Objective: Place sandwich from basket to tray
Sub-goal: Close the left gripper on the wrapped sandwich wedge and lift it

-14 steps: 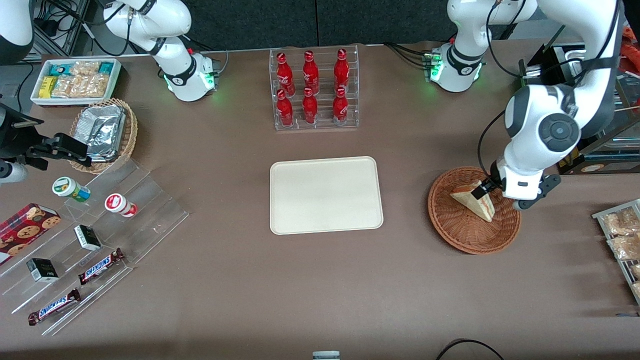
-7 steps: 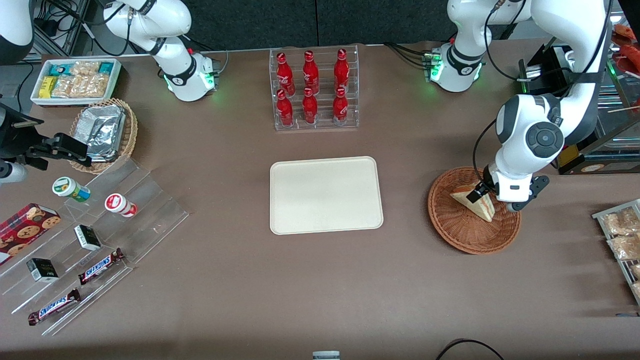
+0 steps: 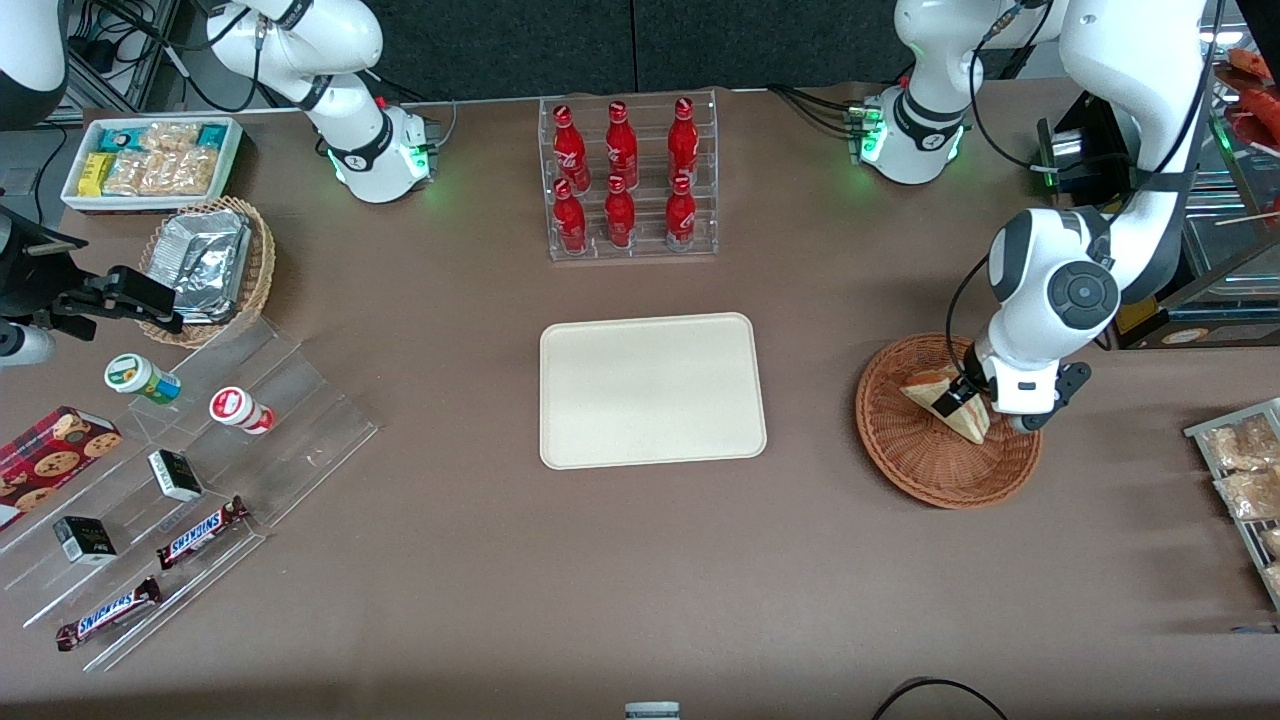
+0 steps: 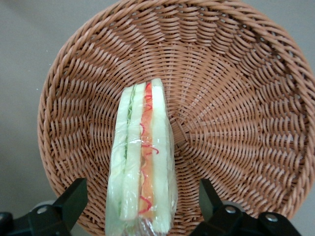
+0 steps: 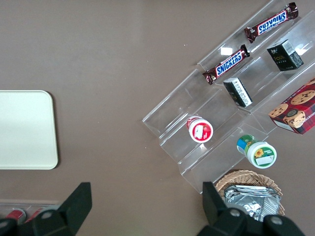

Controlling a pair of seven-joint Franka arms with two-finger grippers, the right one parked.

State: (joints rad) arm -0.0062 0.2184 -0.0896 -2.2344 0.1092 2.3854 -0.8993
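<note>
The sandwich [image 3: 928,387] [image 4: 142,162], a clear-wrapped wedge with red and green filling, stands on edge in the reddish-brown wicker basket [image 3: 940,465] [image 4: 236,108] toward the working arm's end of the table. My left gripper [image 3: 965,402] [image 4: 140,196] is low over the basket and open. One black finger [image 4: 74,199] stands on each side of the wedge, with a gap between each finger and the wrap. The cream tray [image 3: 650,390] [image 5: 24,130] lies bare at the table's middle, beside the basket.
A clear rack of red bottles [image 3: 627,180] stands farther from the front camera than the tray. A wire rack of snack packets [image 3: 1245,470] lies near the basket. A tan basket of foil packets [image 3: 210,265], a white bin [image 3: 150,160] and acrylic steps [image 3: 250,450] sit toward the parked arm's end.
The left arm has come down and shifted slightly toward the tray, bringing the open gripper lower around the sandwich. The sandwich and basket have stayed where they were.
</note>
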